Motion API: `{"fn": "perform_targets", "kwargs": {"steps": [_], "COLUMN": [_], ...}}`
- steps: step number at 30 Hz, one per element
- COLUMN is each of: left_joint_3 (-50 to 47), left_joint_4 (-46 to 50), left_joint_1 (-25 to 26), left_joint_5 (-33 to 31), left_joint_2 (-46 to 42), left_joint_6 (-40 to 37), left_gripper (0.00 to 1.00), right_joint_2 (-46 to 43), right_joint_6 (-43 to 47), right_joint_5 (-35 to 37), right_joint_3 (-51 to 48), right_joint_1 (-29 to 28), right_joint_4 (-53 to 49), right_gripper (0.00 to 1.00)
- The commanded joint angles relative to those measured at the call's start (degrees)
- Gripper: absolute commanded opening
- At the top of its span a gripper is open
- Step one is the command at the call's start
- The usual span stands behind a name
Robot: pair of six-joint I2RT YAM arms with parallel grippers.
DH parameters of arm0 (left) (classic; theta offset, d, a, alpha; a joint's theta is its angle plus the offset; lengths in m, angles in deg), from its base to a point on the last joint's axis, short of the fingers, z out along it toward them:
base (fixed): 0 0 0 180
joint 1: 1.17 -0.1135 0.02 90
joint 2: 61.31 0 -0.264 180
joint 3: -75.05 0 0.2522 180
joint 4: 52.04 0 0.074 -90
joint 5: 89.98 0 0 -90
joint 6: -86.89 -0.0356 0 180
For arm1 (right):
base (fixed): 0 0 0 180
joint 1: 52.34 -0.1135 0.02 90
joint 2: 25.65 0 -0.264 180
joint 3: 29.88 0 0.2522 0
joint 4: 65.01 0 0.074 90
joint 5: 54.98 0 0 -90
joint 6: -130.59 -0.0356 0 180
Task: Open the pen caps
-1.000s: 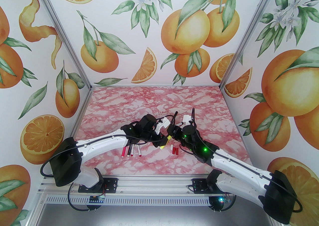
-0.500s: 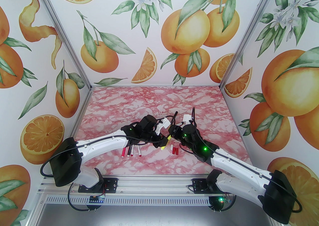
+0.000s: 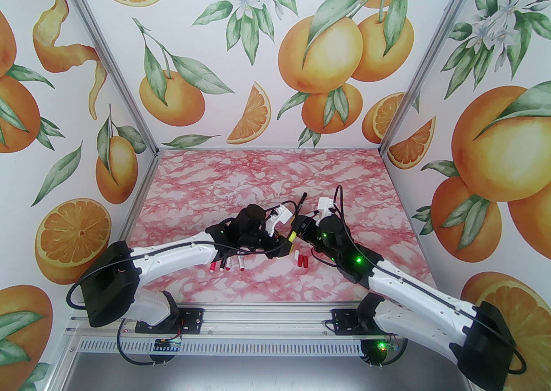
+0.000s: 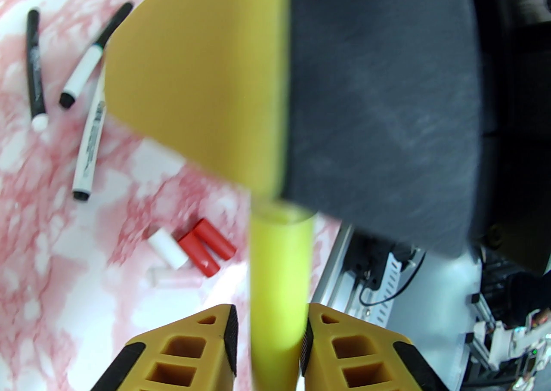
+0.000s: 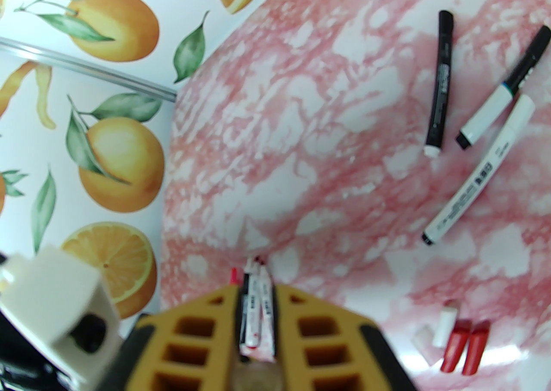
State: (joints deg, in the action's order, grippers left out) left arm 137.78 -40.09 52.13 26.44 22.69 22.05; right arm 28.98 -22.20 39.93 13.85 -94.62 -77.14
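- The neon yellow pen (image 4: 280, 260) is gripped by the left gripper (image 4: 271, 311) and, at its end, by the right gripper (image 5: 257, 290).
- Two red caps (image 4: 206, 247), two pale caps (image 4: 168, 248) and seven markers (image 5: 478, 174) are counted on the table (image 5: 301, 122).

The left arm (image 3: 172, 251) has sunk lower and nearer, hiding more of the row of pens (image 3: 228, 265); the neon yellow pen (image 3: 292, 236) no longer pokes out below the left gripper (image 3: 284, 247). The right arm (image 3: 400, 283) edged right
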Motion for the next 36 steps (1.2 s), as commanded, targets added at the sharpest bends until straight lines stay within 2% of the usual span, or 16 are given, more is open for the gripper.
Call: {"fn": "perform_targets", "kwargs": {"steps": [1,4,6,9,14,27,32,36], "left_joint_3": [-1.40,-1.38,-1.48,-1.70,-1.89,-5.75,-6.15,-6.71], "left_joint_4": [-5.82,-6.13,-5.93,-5.34,-1.99,-4.07,-3.17,-1.93], "left_joint_1": [0.28,0.26,0.50,0.93,2.24,3.37,3.39,3.34], "left_joint_5": [0.31,0.21,0.00,-0.76,-2.66,4.26,3.39,0.19], "left_joint_2": [-1.56,-1.51,-0.85,-0.86,-1.05,-3.63,-4.84,-7.69], "left_joint_6": [1.50,1.62,1.32,0.22,-2.65,-2.05,-2.05,-2.08], "left_gripper": [0.24,0.23,0.14,0.09,0.05,0.02,0.01,0.01], "right_joint_2": [-1.00,-1.10,-1.52,-2.02,-3.52,-7.36,-7.18,-7.69], "right_joint_6": [-0.71,-0.92,-1.20,-1.25,0.29,7.15,10.04,12.76], "right_joint_5": [-0.89,-0.87,-1.01,-0.39,1.38,-3.28,-3.90,-2.74], "right_joint_3": [-1.09,-1.44,-2.24,-2.65,-2.35,-0.53,2.01,3.49], "right_joint_1": [0.23,0.18,0.18,0.25,0.51,9.82,12.21,12.25], "right_joint_4": [2.15,2.45,3.29,3.08,2.34,3.15,0.19,-6.34], "right_gripper": [0.14,0.13,0.12,0.11,0.10,0.10,0.10,0.11]}}
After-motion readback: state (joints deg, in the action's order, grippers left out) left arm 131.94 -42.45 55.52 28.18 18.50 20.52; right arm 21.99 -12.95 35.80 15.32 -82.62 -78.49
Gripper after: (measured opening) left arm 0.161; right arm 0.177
